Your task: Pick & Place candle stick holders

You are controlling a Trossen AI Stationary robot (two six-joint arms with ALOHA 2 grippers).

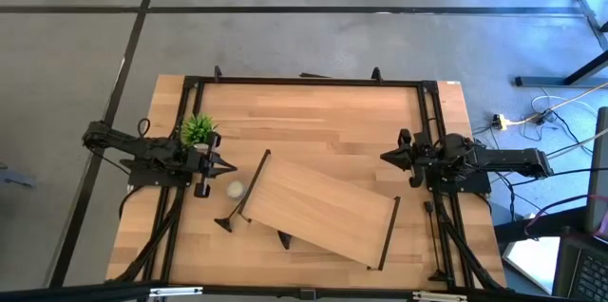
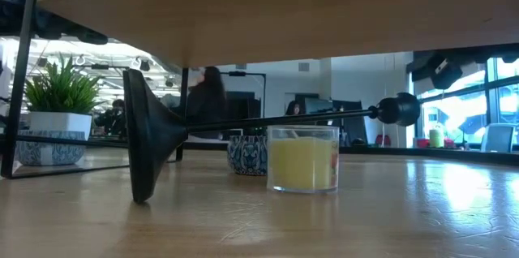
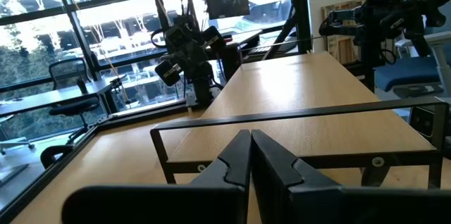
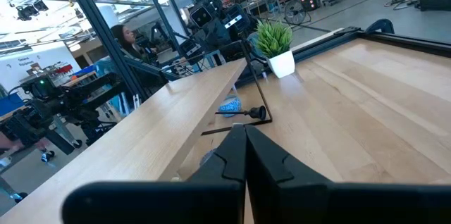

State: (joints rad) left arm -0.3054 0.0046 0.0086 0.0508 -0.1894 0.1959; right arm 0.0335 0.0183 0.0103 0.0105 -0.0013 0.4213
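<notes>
High view: a candle stick holder (image 1: 226, 220) lies toppled on the tabletop (image 1: 323, 117) beside the shelf (image 1: 318, 215); left gripper (image 1: 224, 164) and right gripper (image 1: 388, 158) wait closed, empty — best grasped mid-stem.

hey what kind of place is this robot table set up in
Probably an open office or robotics lab: large windows with a desk and office chair beside them, more black equipment frames and a person seated beyond the wooden table.
</notes>
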